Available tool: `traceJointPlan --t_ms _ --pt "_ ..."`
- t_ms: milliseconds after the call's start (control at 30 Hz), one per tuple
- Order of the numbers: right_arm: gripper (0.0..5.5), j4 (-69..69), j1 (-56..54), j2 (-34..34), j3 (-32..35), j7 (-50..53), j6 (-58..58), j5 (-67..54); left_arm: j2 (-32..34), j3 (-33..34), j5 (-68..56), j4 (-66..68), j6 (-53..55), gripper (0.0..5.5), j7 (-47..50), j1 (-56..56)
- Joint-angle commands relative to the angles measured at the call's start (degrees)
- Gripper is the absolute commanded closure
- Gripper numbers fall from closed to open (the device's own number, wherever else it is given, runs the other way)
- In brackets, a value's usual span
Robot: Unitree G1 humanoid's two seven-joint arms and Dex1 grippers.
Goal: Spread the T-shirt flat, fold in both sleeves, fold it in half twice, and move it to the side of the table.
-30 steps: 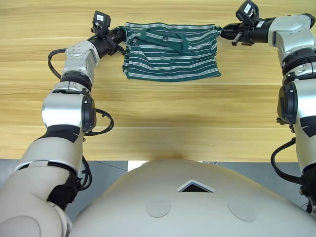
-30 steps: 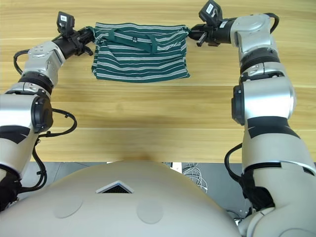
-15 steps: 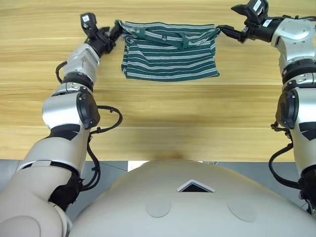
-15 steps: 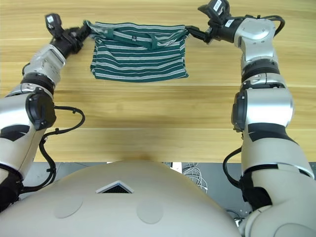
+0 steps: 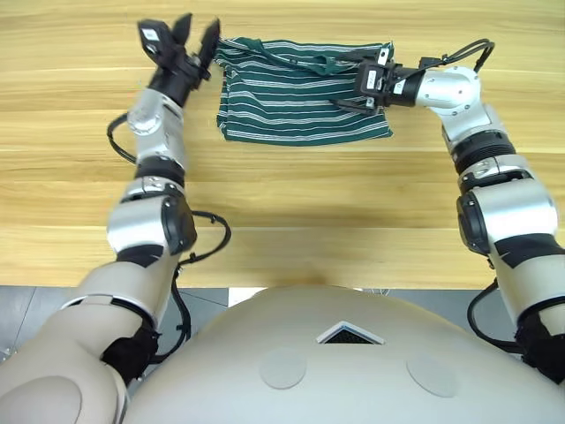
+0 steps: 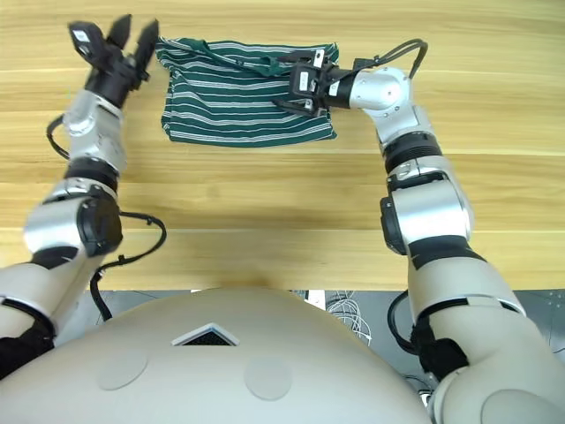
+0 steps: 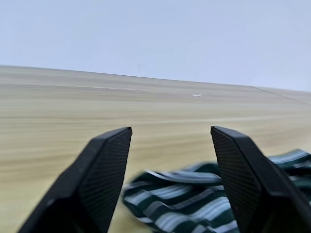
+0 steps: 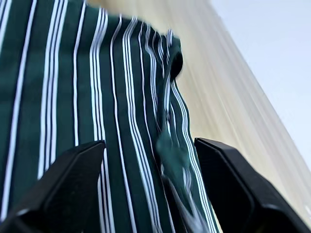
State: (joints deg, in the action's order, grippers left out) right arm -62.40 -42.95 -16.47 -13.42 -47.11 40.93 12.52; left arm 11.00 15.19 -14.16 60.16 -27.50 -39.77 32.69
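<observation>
The T-shirt (image 5: 305,97) is dark green with thin white stripes, grouped in twos and threes, running across it. The table (image 5: 291,203) under it is pale honey wood, its long straight grain in lighter and darker bands. The left gripper (image 5: 199,22) and right gripper (image 5: 344,82) are black, their fingers (image 7: 104,170) finely cross-hatched

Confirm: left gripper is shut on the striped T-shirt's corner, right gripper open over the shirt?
No. The left gripper is open beside a corner of the T-shirt, holding nothing; the left wrist view shows it. The right gripper is open over the T-shirt.
</observation>
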Motion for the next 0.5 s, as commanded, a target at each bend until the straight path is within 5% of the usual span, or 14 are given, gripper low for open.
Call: traceJointPlan --t_ms 33,300,500 --pt "2.08 8.1 3.7 7.6 0.7 -4.9 -2.7 -8.2 -1.2 -2.5 2.2 -6.7 -3.2 2.61 1.6 -5.4" --pt "2.08 16.8 12.0 17.7 -2.3 -5.9 -26.5 -13.1 -2.0 0.3 -3.7 -17.6 -2.6 2.61 4.3 -10.5" --pt "2.08 7.4 6.2 23.1 5.2 7.0 -44.3 -16.5 -2.0 1.6 -7.7 -28.3 -0.3 2.61 5.7 -15.9"
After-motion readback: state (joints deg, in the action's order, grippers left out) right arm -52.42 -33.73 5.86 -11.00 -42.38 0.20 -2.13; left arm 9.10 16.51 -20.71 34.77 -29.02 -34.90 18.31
